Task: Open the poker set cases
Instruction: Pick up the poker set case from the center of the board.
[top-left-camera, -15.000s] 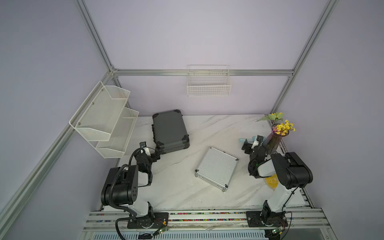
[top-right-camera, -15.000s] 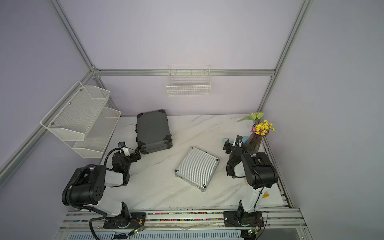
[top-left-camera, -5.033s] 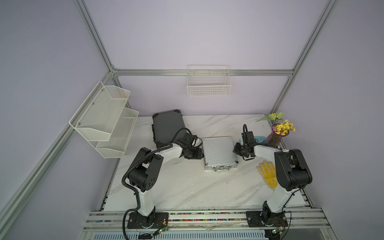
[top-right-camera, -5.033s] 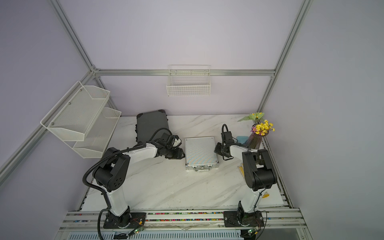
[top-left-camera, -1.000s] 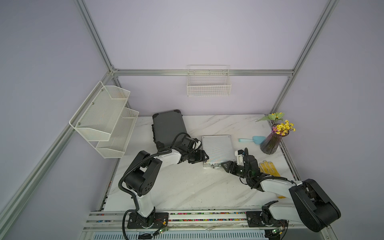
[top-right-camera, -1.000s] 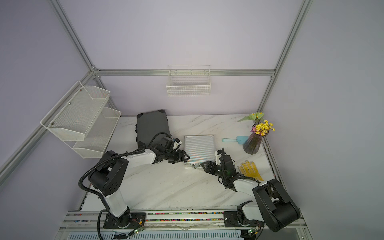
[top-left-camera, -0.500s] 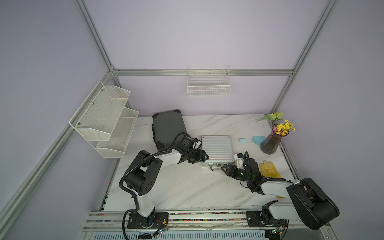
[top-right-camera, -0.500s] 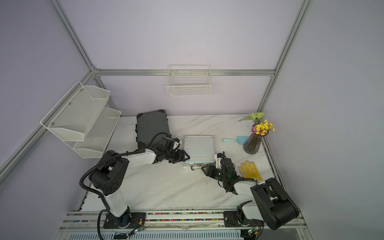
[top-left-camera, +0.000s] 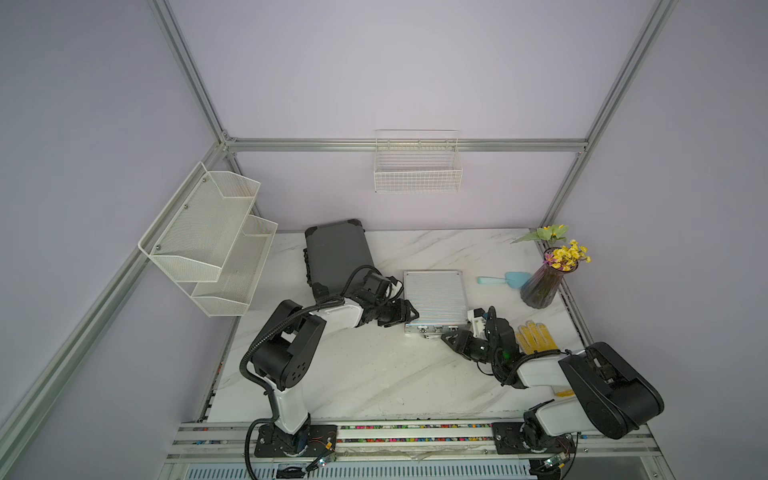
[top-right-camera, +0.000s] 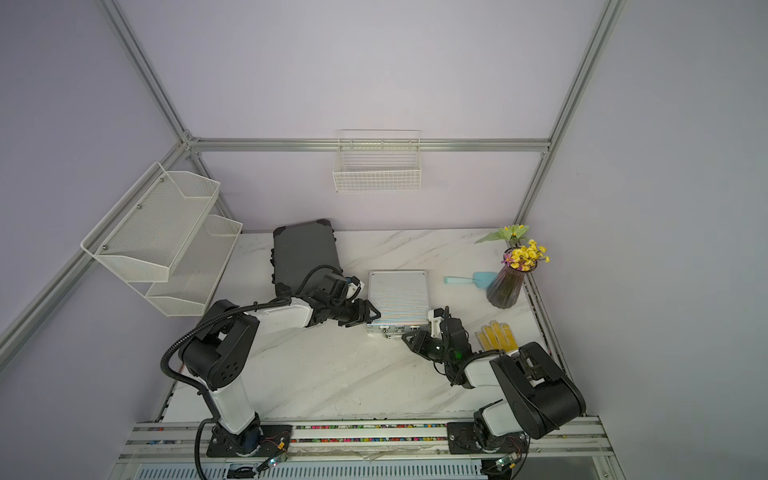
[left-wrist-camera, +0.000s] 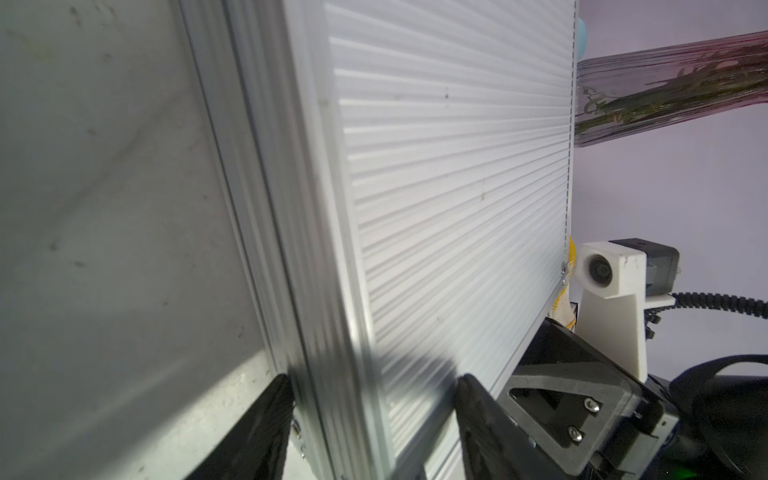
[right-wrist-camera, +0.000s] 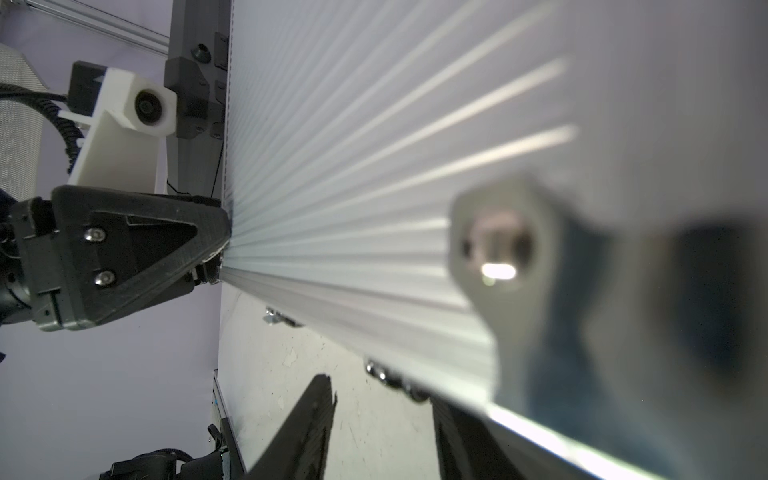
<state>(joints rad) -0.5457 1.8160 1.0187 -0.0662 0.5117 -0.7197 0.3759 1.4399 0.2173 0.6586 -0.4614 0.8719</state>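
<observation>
The ribbed silver case (top-left-camera: 434, 299) (top-right-camera: 398, 296) lies flat and closed mid-table, latches on its near edge. The larger dark grey case (top-left-camera: 336, 257) (top-right-camera: 305, 259) lies closed behind and to its left. My left gripper (top-left-camera: 410, 316) (top-right-camera: 375, 315) is at the silver case's near left corner. In the left wrist view that gripper (left-wrist-camera: 374, 377) is part open astride the case's edge, one finger on the lid, one at the side wall. My right gripper (top-left-camera: 446, 334) (top-right-camera: 407, 336) is at the near right corner. In the right wrist view it (right-wrist-camera: 380, 399) stands open below the latches (right-wrist-camera: 386, 376).
A purple vase of yellow flowers (top-left-camera: 540, 286), a blue scoop (top-left-camera: 505, 279) and yellow gloves (top-left-camera: 534, 336) lie to the right of the silver case. A mesh shelf (top-left-camera: 208, 241) hangs on the left wall and a wire basket (top-left-camera: 417, 166) on the back wall. The marble table (top-left-camera: 374, 374) stretches towards the front.
The right gripper has narrowed its jaws and crept in to the silver case's near edge. The left gripper has moved in to the silver case, which has been turned square; the dark grey case has stayed put.
</observation>
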